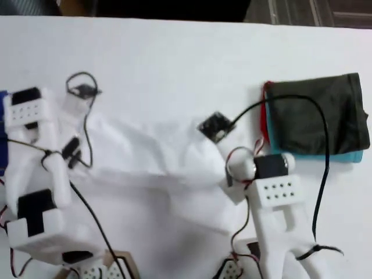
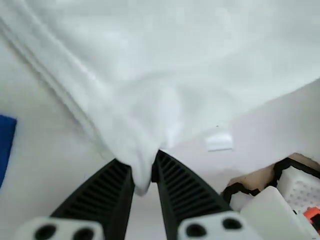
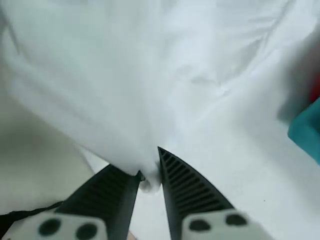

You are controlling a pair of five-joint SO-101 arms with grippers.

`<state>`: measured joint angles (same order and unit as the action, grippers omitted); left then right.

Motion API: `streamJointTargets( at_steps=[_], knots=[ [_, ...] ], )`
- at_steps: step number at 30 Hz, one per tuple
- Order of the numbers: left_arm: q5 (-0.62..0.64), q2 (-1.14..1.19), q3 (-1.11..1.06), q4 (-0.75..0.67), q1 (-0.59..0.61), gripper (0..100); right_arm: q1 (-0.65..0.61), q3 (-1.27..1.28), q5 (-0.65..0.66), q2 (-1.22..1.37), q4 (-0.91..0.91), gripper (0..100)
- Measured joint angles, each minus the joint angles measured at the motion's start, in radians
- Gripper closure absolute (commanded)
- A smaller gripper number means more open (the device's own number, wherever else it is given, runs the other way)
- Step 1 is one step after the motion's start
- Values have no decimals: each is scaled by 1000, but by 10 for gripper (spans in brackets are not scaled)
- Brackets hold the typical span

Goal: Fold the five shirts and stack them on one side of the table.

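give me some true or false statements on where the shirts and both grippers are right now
1. The left gripper is shut on the white shirt. True.
2. The right gripper is open and holds nothing. False: it pinches a fold of the white shirt.
3. A stack of folded shirts lies toward the right edge of the high view. True.
4. The top shirt of the stack is white. False: it is a dark shirt, with a red edge and a teal edge showing beneath it.
5. The white shirt lies on top of the stack. False: it lies on the table between the two arms.
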<state>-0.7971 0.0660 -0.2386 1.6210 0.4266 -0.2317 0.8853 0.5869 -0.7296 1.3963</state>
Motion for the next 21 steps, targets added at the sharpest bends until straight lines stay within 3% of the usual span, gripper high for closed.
streamJointTargets(
  at_steps=[8,11,16,21],
  knots=[
    [0,0,-137,-157,-23,972,3,110,0,0,-91,978],
    [0,-3,-137,-173,-23,920,2,112,0,-2,-103,966],
    [0,-3,-104,-129,-23,734,2,112,44,-2,-74,789],
    [0,-3,117,-17,-11,725,2,34,130,-2,21,716]
  ],
)
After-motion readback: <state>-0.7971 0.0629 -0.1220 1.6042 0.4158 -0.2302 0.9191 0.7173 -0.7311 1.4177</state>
